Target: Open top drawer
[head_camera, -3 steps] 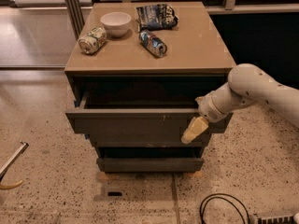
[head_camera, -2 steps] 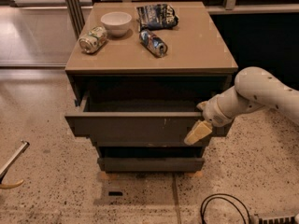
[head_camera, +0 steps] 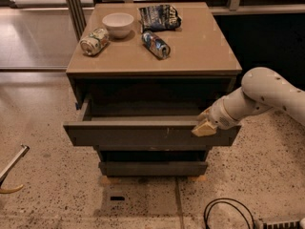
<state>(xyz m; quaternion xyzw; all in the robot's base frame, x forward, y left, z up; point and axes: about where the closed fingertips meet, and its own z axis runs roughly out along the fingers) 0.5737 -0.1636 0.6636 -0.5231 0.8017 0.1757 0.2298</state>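
The top drawer [head_camera: 143,133] of the small cabinet stands pulled out, with its dark grey-brown front facing me and small pale scratch marks right of centre. Its grey inside shows as a strip behind the front. My gripper [head_camera: 205,126] is at the right end of the drawer's top edge, its tan fingertips [head_camera: 204,129] over the front. The white arm [head_camera: 267,97] reaches in from the right.
On the cabinet top [head_camera: 200,46] lie a white bowl [head_camera: 118,24], a tipped can [head_camera: 94,41], a second can [head_camera: 156,44] and a chip bag [head_camera: 159,16]. A lower drawer [head_camera: 152,168] sits below. A black cable [head_camera: 228,213] lies on the floor at front right.
The gripper has moved from the drawer's front face to its top right edge. The drawer is pulled out farther than before.
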